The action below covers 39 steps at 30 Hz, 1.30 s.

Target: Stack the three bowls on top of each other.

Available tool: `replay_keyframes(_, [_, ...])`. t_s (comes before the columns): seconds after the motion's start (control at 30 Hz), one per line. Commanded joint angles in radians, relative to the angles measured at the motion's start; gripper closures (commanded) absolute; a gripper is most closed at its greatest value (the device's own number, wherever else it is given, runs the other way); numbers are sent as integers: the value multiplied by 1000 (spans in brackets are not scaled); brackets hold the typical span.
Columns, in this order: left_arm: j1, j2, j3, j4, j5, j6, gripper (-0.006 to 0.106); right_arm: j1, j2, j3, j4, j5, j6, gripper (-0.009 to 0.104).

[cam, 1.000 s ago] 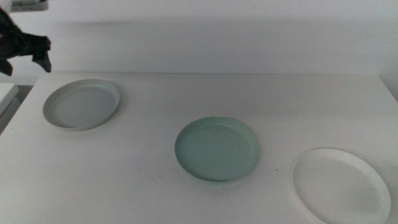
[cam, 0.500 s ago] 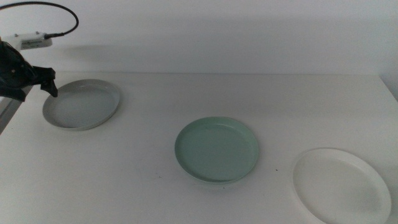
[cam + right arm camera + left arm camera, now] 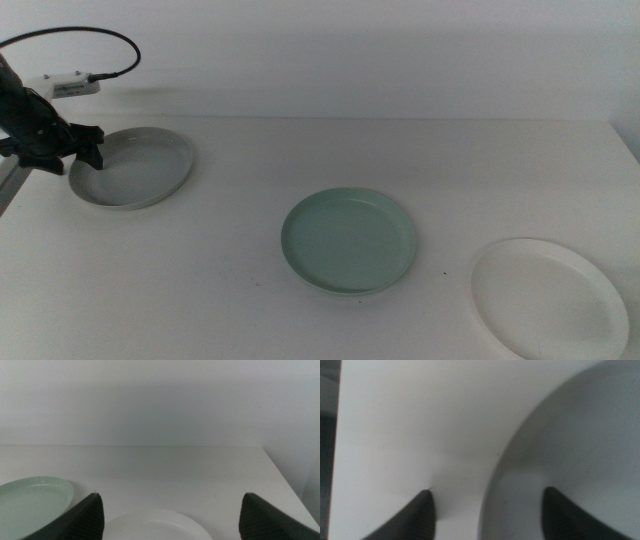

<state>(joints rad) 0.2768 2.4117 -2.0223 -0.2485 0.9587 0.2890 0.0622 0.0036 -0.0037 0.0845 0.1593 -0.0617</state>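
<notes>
Nearest the camera, at the right, a white bowl [image 3: 549,296] lies flat on the white table [image 3: 300,170], untouched. Its low rim is the only place to take hold. The right gripper [image 3: 170,520] waits out of the middle view; its own camera shows its jaws spread wide, the white bowl between them and a little ahead.

Further back, near the table's middle, sits the mint green bowl [image 3: 349,240], well apart from the other two. All three look like thin, stiff, smooth dishes, probably light and somewhat slippery, so a pinch across the rim would suit better than any hold on the flat base.

Far left lies the pale grey bowl [image 3: 131,167]. The left gripper [image 3: 78,152] is at its left edge, jaws parted. The left wrist view shows one jaw outside the rim over bare table and the other over the bowl's inside, so the rim lies between them, not yet pinched.

Nothing is stacked so far.

The tabletop is plain, matte and white. Behind it stands a bare pale wall [image 3: 400,50], and a black cable [image 3: 118,36] loops above the left arm.
</notes>
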Motion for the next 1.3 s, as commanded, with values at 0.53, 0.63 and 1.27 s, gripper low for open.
replay_keyframes(0.53, [-76, -261, 6, -62, 110, -1, 102, -4, -4, 4, -2, -9, -6, 2])
replay_keyframes(0.63, [-182, -350, 99, -52, 65, 1, 102, -4, -4, 4, -2, -9, -6, 2])
replay_keyframes(1.27, [-656, -423, 545, -223, -266, -90, 102, -4, -4, 4, -2, -9, -6, 2])
